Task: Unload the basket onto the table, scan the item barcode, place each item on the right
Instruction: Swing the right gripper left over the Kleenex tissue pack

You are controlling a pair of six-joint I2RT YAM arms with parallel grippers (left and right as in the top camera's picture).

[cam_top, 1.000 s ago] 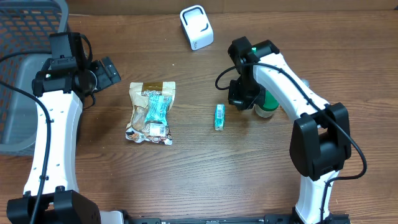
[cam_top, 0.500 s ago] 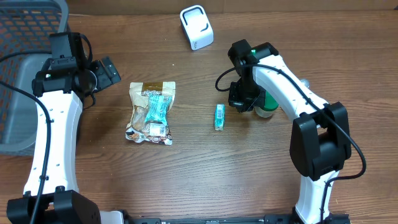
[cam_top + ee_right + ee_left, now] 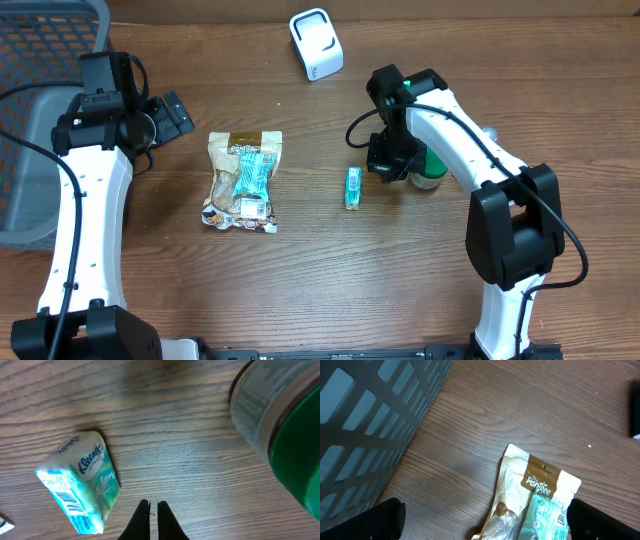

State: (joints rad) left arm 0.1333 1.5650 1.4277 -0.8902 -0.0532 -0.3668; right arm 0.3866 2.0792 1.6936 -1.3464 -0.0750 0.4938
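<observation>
Nearby tissue pack (image 3: 77, 482), right jaws closed

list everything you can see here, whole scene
scanner: one, white, far edge of the table
snack bag: one, tan and teal, lying flat left of centre
tissue pack: one, teal and white, centre, barcode visible in the right wrist view
jar: one, green lid, right of the tissue pack
basket: one, grey mesh, far left
table: one, brown wood
left gripper: one, black, open, between basket and snack bag
right gripper: one, black, shut, empty, between tissue pack and jar
</observation>
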